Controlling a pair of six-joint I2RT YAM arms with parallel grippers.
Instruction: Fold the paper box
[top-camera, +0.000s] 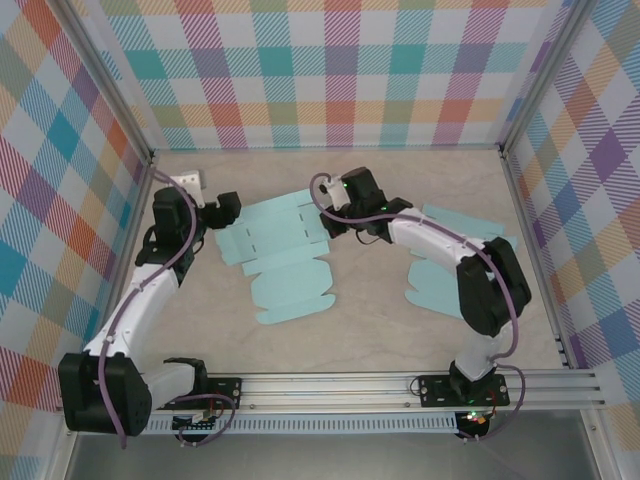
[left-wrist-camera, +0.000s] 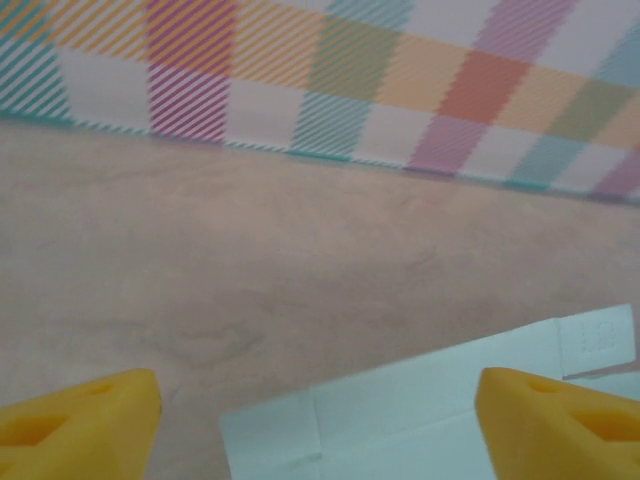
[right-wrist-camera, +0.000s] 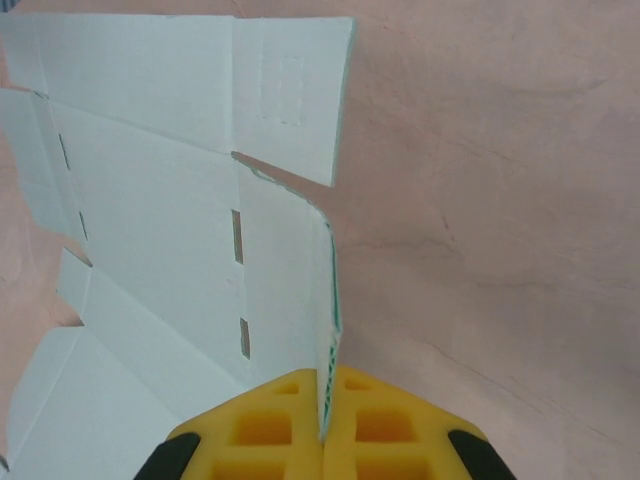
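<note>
The flattened paper box (top-camera: 280, 255) lies mid-desk, its long axis running roughly 12 to 6 o'clock. Its 2 o'clock side flap (right-wrist-camera: 328, 290) stands upright, pinched in the clenched right claw (right-wrist-camera: 325, 405), so the fold probably swings toward 9 o'clock. The left claw (top-camera: 222, 210), jaws spread and grasping nothing, hovers at the box's 10 o'clock edge over bare desk (top-camera: 380, 340), the plaid walls (top-camera: 320, 70) well apart.

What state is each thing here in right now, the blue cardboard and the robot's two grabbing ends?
paper box: unfolded, mostly flat on the table.
side flap: bent up off the table.
right end effector: shut on the side flap.
left end effector: open, gripping nothing.
spare sheets: lying flat at the right side.
</note>
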